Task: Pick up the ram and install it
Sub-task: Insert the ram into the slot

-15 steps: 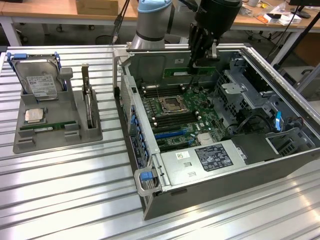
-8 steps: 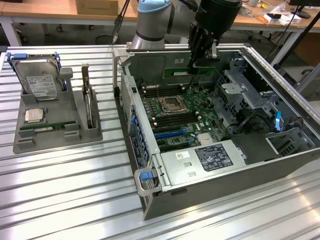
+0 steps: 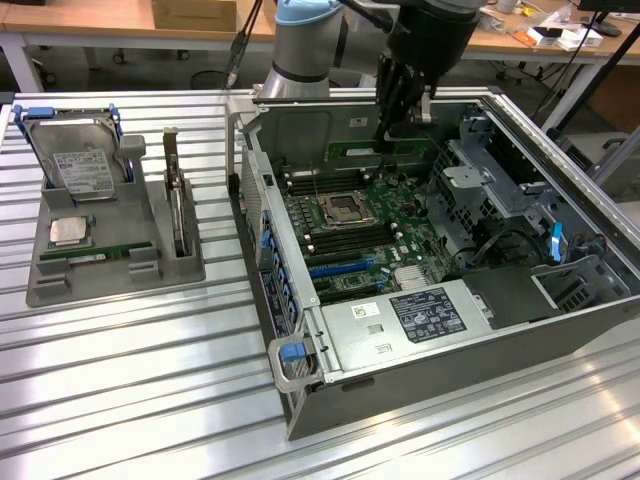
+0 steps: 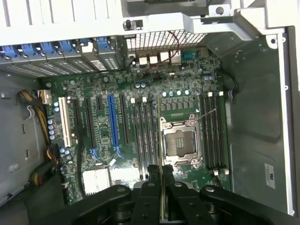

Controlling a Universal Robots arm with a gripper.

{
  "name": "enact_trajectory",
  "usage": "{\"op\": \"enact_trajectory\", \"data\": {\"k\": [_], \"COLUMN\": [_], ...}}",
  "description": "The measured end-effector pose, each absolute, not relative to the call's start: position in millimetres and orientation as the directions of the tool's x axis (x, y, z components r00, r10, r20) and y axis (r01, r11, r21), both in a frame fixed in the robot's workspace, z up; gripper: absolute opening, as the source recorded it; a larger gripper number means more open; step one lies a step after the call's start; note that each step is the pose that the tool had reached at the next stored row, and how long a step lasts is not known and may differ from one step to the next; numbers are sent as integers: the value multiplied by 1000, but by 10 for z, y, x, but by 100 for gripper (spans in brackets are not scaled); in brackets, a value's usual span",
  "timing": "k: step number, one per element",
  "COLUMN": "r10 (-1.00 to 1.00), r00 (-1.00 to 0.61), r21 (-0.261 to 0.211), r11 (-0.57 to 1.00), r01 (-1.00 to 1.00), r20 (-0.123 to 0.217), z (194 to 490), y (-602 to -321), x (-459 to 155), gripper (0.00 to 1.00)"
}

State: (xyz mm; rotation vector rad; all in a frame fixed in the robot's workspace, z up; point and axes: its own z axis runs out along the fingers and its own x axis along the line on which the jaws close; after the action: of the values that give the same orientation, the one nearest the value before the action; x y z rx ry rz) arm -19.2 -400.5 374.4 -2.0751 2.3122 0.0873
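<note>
My gripper [image 3: 392, 138] hangs inside the open computer case [image 3: 300, 400], over the back part of the green motherboard [image 3: 350, 235]. It is shut on the ram [image 3: 375, 151], a thin green stick held level below the fingers. In the wrist view the ram [image 4: 162, 197] appears edge-on as a thin line between the black fingers [image 4: 149, 187] of the gripper [image 4: 161, 176]. It hangs above the board beside the empty processor socket [image 4: 180, 140], in line with the black memory slots [image 4: 143, 140]. More slots [image 4: 213, 136] lie on the socket's other side.
At the exterior view's left a grey holder [image 3: 60, 285] carries a hard drive [image 3: 80, 165], a square silver chip [image 3: 68, 230], an upright card [image 3: 177, 210] and another green stick [image 3: 95, 252]. In the case are a power supply [image 3: 400, 320] and a drive cage [image 3: 480, 200].
</note>
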Motion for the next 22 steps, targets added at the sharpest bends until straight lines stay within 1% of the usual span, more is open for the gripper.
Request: {"op": "enact_trajectory", "data": {"k": [4, 7, 14, 16, 19, 22], "r10": [-992, -992, -992, -992, -992, -993], "r00": [-108, -108, -108, -108, -108, -102], "r21": [19, 19, 19, 19, 19, 19], "r11": [107, 107, 107, 107, 107, 101], "r01": [-994, -994, -994, -994, -994, -995], "r20": [-62, -62, -62, -62, -62, -62], "z": [3659, 3540, 3380, 3277, 3140, 2999], "y": [-4014, -4062, -4161, -4172, -4172, -4177], "x": [-31, 135, 136, 118, -204, -96], "gripper": [14, 14, 14, 14, 14, 14]}}
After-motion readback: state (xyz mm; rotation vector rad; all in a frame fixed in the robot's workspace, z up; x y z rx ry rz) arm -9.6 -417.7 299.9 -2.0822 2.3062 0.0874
